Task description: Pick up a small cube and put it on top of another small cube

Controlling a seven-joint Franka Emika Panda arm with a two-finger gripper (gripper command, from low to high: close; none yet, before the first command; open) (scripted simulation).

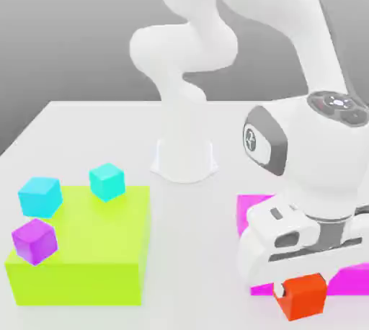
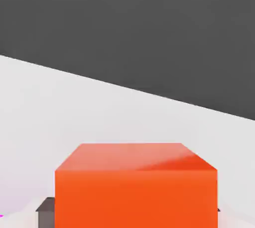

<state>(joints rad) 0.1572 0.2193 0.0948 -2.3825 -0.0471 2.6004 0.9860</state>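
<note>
The small orange-red cube (image 1: 305,300) sits low at the exterior view's right, in front of the near edge of a flat magenta block (image 1: 254,210). My gripper (image 1: 301,290) comes down over it from above, shut on the cube's sides. I cannot tell whether the cube rests on the table or hangs just above it. In the hand view the orange-red cube (image 2: 135,187) sits close up between the dark fingers (image 2: 46,213), with white table beyond it.
A flat lime-green block (image 1: 79,253) lies at the exterior view's left. It carries two cyan cubes (image 1: 39,197) (image 1: 107,181) and a purple cube (image 1: 34,241). The arm's white base (image 1: 184,159) stands at the table's middle back.
</note>
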